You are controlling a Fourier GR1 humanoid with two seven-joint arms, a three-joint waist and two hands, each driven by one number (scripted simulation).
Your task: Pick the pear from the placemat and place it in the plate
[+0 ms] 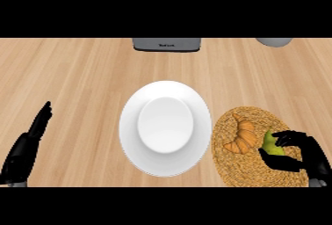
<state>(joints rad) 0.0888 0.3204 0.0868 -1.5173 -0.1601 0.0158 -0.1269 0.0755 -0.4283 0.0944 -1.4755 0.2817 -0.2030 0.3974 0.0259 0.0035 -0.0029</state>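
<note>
Green pear: a small green pear [271, 143] lies on the right half of the placemat, near the table's near right corner, partly hidden by the fingers around it.
Right robot hand: the black right robot hand [304, 154] comes in from the near edge at the right, fingers and thumb curled round the pear, grasping it.
Placemat: a round woven straw-coloured placemat [246, 171] sits at the near right of the table, its left rim touching or tucked just under the plate's right rim; which of the two cannot be told.
Croissant: a golden-brown croissant [243, 137] lies on the left part of the placemat, just beside the pear.
Plate: a round white ceramic plate [133, 132] rests at the middle of the table, nothing on it.
Left robot hand: the black left robot hand [29, 140] rests near the table's left edge, fingers straight and released, well apart from the plate.
Far edge: a grey boxy appliance [167, 44] stands at the middle of the far edge; a pale grey rounded object [273, 41] shows near the far right corner, cut off.
Table: light wooden planks [77, 74].
</note>
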